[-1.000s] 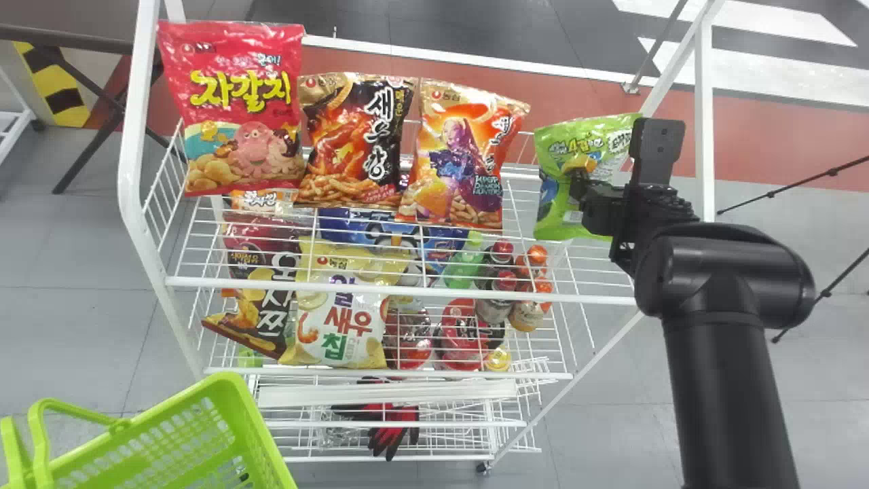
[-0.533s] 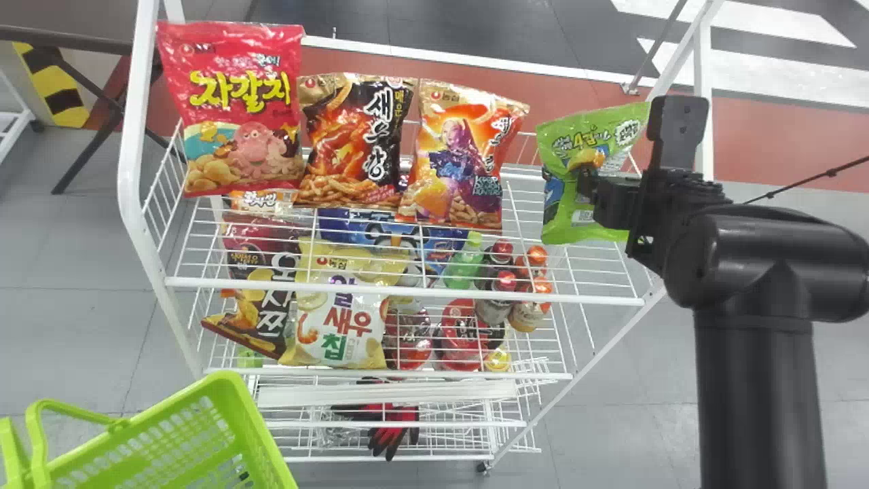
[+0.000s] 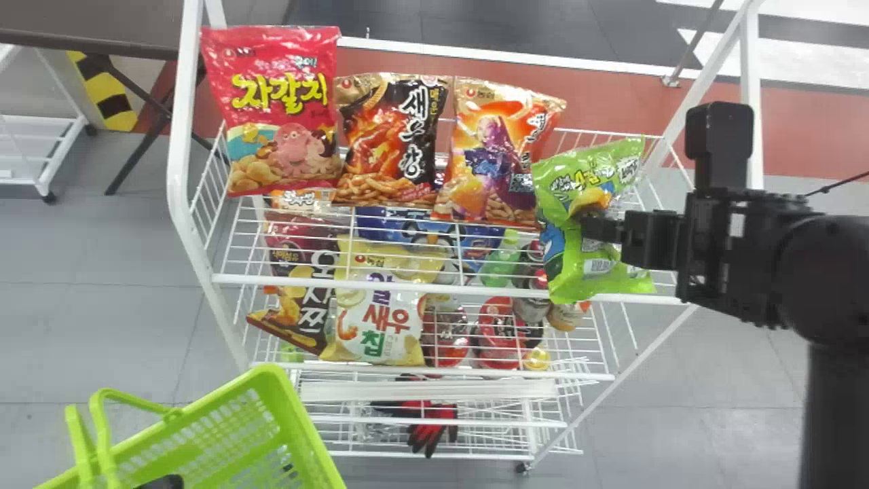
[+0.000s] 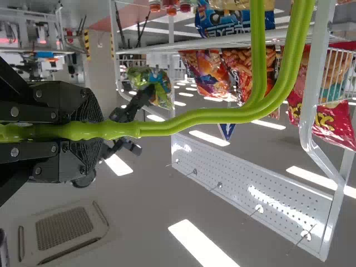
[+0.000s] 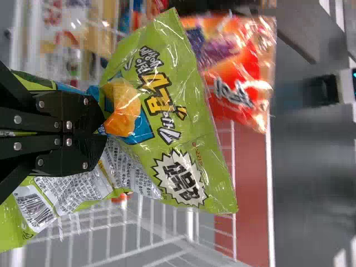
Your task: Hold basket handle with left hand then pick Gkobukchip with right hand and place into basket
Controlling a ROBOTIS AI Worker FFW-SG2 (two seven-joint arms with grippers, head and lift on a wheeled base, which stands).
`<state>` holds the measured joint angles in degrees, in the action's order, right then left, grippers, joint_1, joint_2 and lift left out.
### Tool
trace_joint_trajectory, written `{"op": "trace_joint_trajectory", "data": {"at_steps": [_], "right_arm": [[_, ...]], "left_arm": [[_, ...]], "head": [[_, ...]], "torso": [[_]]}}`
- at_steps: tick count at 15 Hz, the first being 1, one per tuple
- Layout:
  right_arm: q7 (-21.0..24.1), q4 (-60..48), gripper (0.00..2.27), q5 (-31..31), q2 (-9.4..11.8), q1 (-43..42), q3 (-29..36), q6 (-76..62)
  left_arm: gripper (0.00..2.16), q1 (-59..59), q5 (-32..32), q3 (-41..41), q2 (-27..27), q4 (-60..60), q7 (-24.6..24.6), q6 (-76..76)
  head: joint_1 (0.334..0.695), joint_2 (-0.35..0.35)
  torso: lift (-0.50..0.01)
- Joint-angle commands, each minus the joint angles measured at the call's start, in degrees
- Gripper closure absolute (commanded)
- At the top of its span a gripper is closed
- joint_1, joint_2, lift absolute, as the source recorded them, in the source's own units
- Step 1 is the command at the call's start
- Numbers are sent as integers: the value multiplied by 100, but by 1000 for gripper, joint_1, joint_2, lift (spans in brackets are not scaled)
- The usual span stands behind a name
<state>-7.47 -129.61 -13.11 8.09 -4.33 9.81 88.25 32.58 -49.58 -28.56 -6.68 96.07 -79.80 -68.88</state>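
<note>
At the right of the head view, my right gripper (image 3: 604,229) is shut on the green Gkobukchip bag (image 3: 587,183), holding it in front of the rack's right end. In the right wrist view the gripper (image 5: 103,133) pinches the middle of the Gkobukchip bag (image 5: 167,105), which creases around it. The green basket (image 3: 302,414) stands at the lower left of the head view, a dark bit of my left gripper (image 3: 166,481) over it. In the left wrist view my left gripper (image 4: 94,130) is shut on the green basket handle (image 4: 211,115).
The white wire rack (image 3: 434,285) spans the middle. Its top tier holds a red bag (image 3: 275,112), a black bag (image 3: 390,139) and an orange bag (image 3: 499,153); more snacks and bottles sit lower. Red-black gloves (image 3: 429,426) lie near the bottom.
The right arm has moved right, and the Gkobukchip bag has come nearer and lower, now overlapping the rack's front rail. The rack and basket have shifted right in the head view.
</note>
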Motion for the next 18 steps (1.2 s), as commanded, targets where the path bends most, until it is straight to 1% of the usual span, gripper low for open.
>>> {"op": "trace_joint_trajectory", "data": {"at_steps": [1, 4, 5, 8, 9, 13, 14, 15, 18], "right_arm": [[0, -469, 2246, -746, 0, 116, 100, 183], [52, -645, 2246, -1625, -44, 275, 12, 183], [70, -645, 2246, -1783, -105, 354, -85, 183], [79, -566, 2246, -2451, -123, 503, -401, 183], [70, -539, 2246, -2512, -123, 573, -603, 183], [8, -153, 2246, -2627, -149, 617, -1377, 183], [-44, 23, 2246, -2627, -176, 617, -1570, 183], [-71, 155, 2246, -2627, -220, 617, -1763, 183], [-71, 436, 2246, -2679, -439, 617, -2300, 183]], "left_arm": [[2148, -6, 1, 0, 0, 0, -1, 2], [2148, -6, 1, 0, 0, 9, -1, 2], [2148, -6, -8, 0, 0, 17, -1, -16], [2148, -6, -17, 9, -9, 44, -1, -16], [2148, -6, -17, 9, -9, 44, -1, -16], [2148, -6, -26, 17, -9, 53, 8, -16], [2148, -6, -26, 17, -9, 53, 8, -16], [2148, -6, -26, 17, -9, 61, 8, -16], [2148, -6, -26, 17, -9, 61, -1, -16]], "head": [[695, -91], [695, -30], [695, 17], [695, 92], [695, 142], [695, 256], [695, 310], [695, 341], [695, 350]], "torso": [[0], [0], [0], [0], [0], [0], [0], [0], [0]]}}
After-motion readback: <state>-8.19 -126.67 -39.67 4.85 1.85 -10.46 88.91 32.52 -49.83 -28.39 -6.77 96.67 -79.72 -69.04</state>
